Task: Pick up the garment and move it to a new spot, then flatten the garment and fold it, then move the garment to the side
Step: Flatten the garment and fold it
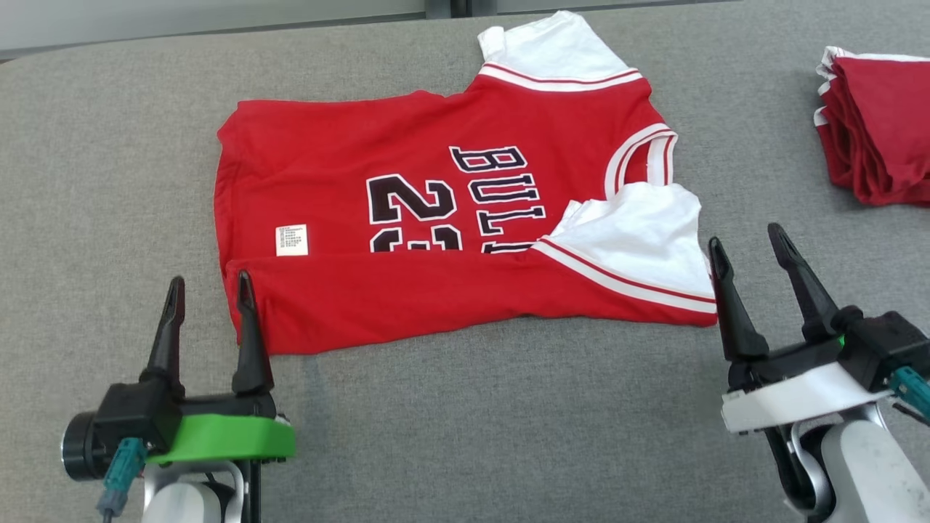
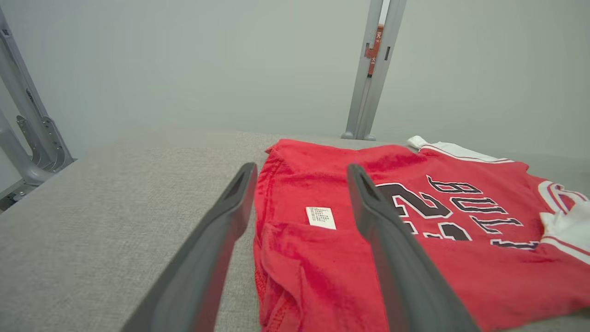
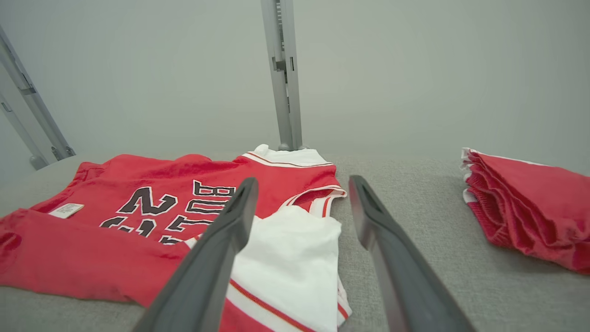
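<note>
A red jersey with white sleeves and black lettering [image 1: 407,218] lies flat on the grey table [image 1: 109,167], its near edge folded over the front in a long strip. A small white label [image 1: 291,240] shows on it. My left gripper [image 1: 209,285] is open at the jersey's near left corner, one finger over the cloth edge, holding nothing; the same corner [image 2: 304,258] lies between its fingers [image 2: 216,240] in the left wrist view. My right gripper [image 1: 750,241] is open just right of the folded white sleeve [image 1: 639,240]. That sleeve [image 3: 295,249] also shows in the right wrist view.
A stack of folded red garments [image 1: 879,123] sits at the table's far right edge, also seen as a red pile [image 3: 530,207] in the right wrist view. A grey metal post [image 3: 283,74] stands behind the table. Bare grey surface spreads left and in front of the jersey.
</note>
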